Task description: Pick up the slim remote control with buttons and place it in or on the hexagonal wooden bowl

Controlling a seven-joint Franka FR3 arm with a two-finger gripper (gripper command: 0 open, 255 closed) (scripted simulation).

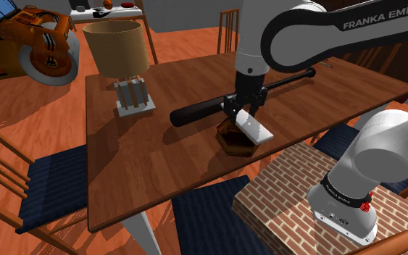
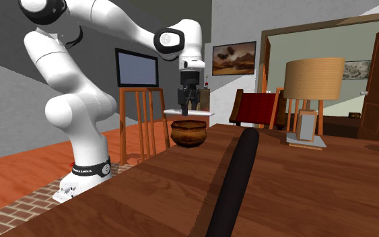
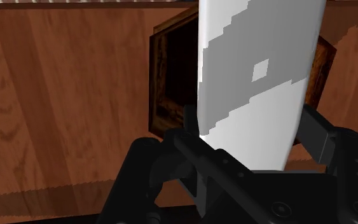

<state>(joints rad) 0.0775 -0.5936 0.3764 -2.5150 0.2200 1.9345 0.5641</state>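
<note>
Your claw [image 1: 240, 110] pinched the white remote [image 1: 255, 129] tight. You held it just above the brown bowl [image 1: 230, 142] on the surface [image 1: 159, 145].

One white-grey remote [image 1: 255, 129], one brown hexagonal bowl [image 1: 230, 142], one black bat [image 1: 202, 111], one lamp [image 1: 115, 49] with tan shade, one wooden table [image 1: 151, 163], three blue chair cushions [image 1: 53, 185], one brick-patterned stand [image 1: 293, 190], two framed pictures [image 2: 233, 58]
</note>
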